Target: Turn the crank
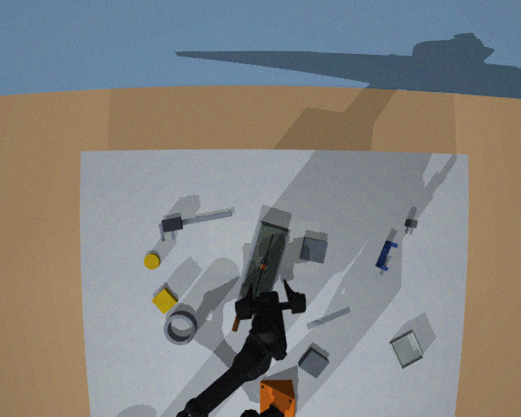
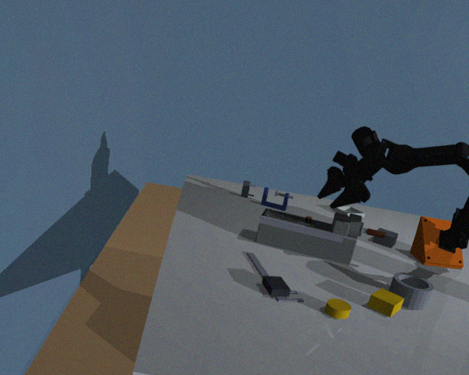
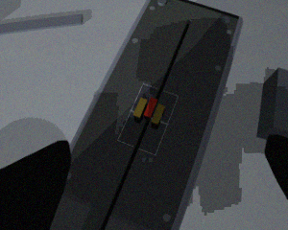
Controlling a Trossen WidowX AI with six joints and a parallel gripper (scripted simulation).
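A blue wall (image 1: 117, 36) (image 2: 266, 73) fills the top of both outside views, darkened by a broad shadow; a tan surface (image 1: 41, 201) (image 2: 117, 258) borders the pale tabletop (image 1: 126, 179) (image 2: 202, 323); light is dim.
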